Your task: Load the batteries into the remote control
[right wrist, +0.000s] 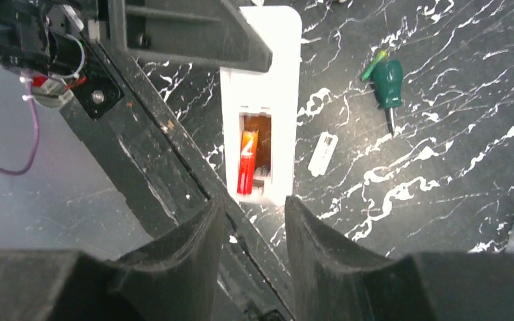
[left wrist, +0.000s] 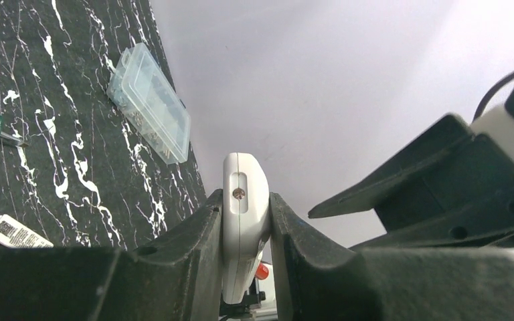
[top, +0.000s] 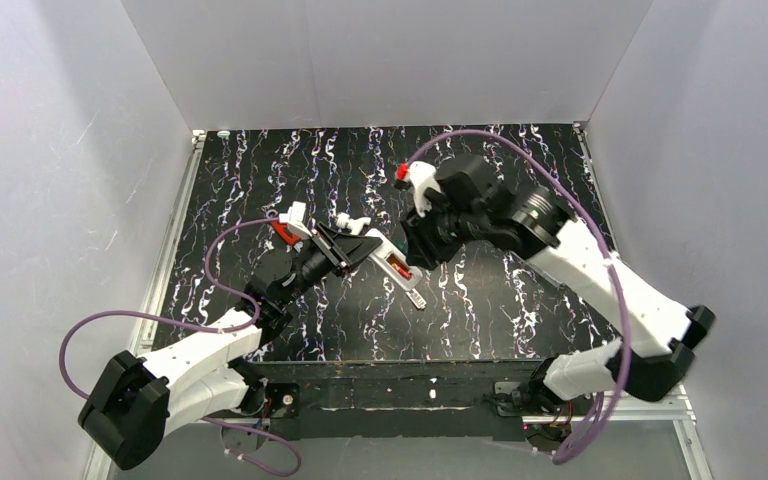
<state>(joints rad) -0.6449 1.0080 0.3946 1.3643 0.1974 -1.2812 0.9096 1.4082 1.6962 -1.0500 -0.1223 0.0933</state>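
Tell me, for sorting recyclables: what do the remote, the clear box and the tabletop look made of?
Remote: likely white moulded plastic, smooth. Clear box: transparent plastic, contents show through. Tabletop: black, white-veined marble look; stone or printed sheet, can't tell.

1. The remote [top: 401, 268] sat near the middle of the table [top: 260, 180], pinched edge-on between the two fingers of the left gripper [left wrist: 244, 221], which reached in from the left.
2. One battery [right wrist: 247, 160] lay inside the bay on the remote's back, along one side of it.
3. The right gripper [right wrist: 253, 221] hung just off the bay end of the remote, its jaws apart with nothing between them.
4. In the right wrist view, a cover plate [right wrist: 323, 154] lay on the table just right of the remote.
5. A screwdriver [right wrist: 386, 83] lay farther right, beyond the plate.
6. A compartment box [left wrist: 148, 100] lay well apart from these, toward the table's edge.
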